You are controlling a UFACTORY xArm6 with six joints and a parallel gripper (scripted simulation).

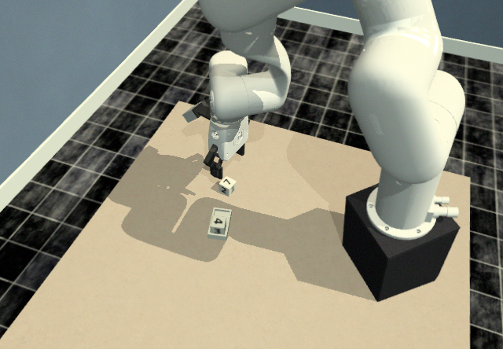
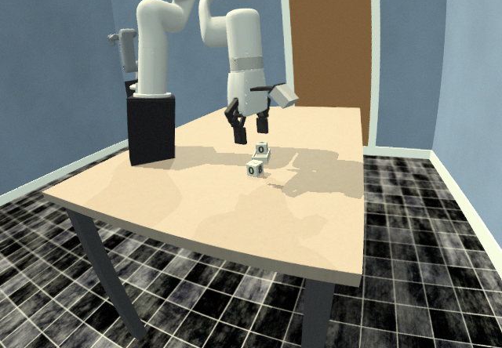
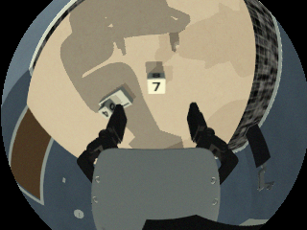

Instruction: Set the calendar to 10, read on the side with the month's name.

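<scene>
The tray lies flat on the table. One white cube stands in one end of it, with 4 on top, 3 facing the top camera and 0 facing the exterior camera. The tray's other end is empty. The other cube stands on the table beside the tray, turned at an angle to it. It has 7 on top, 2 towards the top camera, and 0 and 8 towards the exterior camera. No month's name is readable. My gripper is wide open and empty, above the table near the loose cube.
The arm's black base block stands on the table, to the tray's right in the top view. The arm's shadow falls across the tray. The table's edge lies to the left in the top view.
</scene>
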